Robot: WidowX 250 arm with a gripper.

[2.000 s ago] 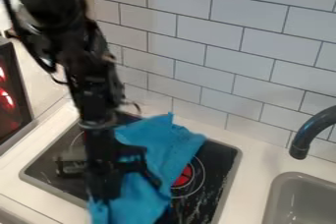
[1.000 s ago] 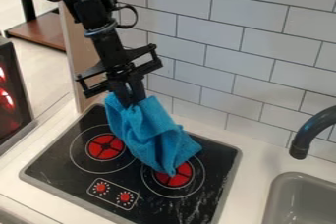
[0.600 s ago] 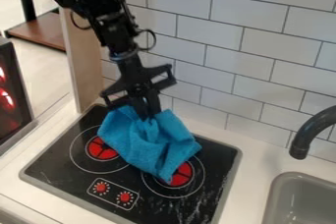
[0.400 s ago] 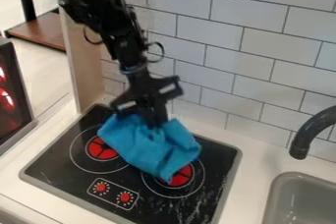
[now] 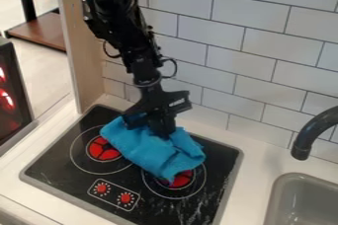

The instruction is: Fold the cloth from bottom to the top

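So the blue cloth [image 5: 142,151] is on the stove [image 5: 66,183], bunched toward its back half. The gripper [image 5: 163,133] is down at the cloth near the stove's back edge; can't tell if it's clamped on. Best bet: lay the fold low, let go gently, lift straight up so nothing drags.

Robot arm [image 5: 119,14]: black, with glossy highlights on bulky, angular upper housings. Well above the fingers [image 5: 158,125], thin black cables [image 5: 175,68] form rounded loops on both sides. Nearer the fingers, a narrow greyish band [image 5: 147,84] rings the slimmer section. Immediately above them, the black gripper [image 5: 163,134] broadens into a blocky crosspiece [image 5: 157,105] with a small pale marking [image 5: 177,102].
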